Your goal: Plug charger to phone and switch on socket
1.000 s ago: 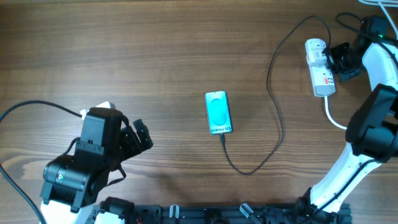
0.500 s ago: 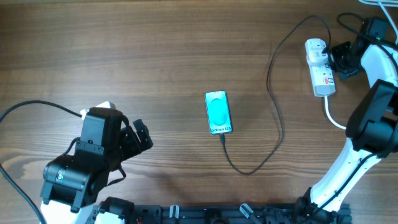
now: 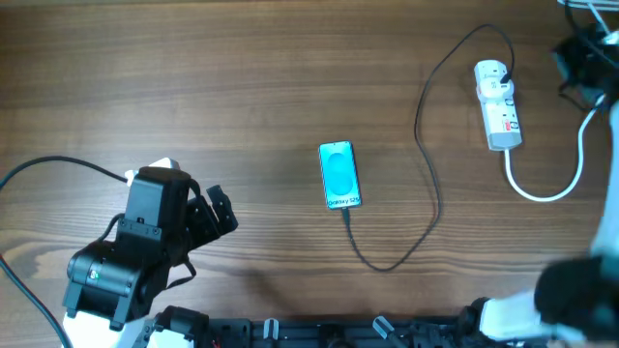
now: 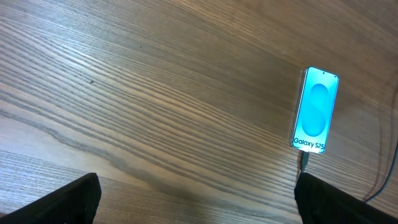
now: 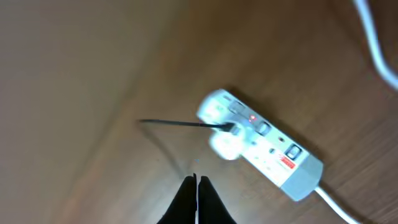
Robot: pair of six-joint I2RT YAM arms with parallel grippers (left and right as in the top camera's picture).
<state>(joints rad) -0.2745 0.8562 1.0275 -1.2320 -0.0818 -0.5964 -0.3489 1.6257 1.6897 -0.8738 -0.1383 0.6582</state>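
Observation:
The phone (image 3: 339, 175) lies mid-table with a cyan screen and a "Galaxy S25" band; it also shows in the left wrist view (image 4: 316, 110). The thin black charger cable (image 3: 428, 174) runs from the phone's near end in a loop up to the white socket strip (image 3: 496, 104) at the far right, where a white plug sits. The socket shows in the right wrist view (image 5: 264, 143) with a red lit mark. My left gripper (image 4: 199, 199) is open and empty, near-left of the phone. My right gripper (image 5: 196, 182) is shut and empty, raised off the socket; in the overhead view it is at the far right edge (image 3: 577, 60).
A thicker white cord (image 3: 551, 174) curves from the socket's near end toward the right edge. A black cable (image 3: 48, 166) trails from the left arm at the table's left. The wooden table (image 3: 213, 87) is bare at the far left.
My right arm has pulled away from the socket, up and to the right, and is now blurred at the frame edge. The left arm, phone and charger have not moved.

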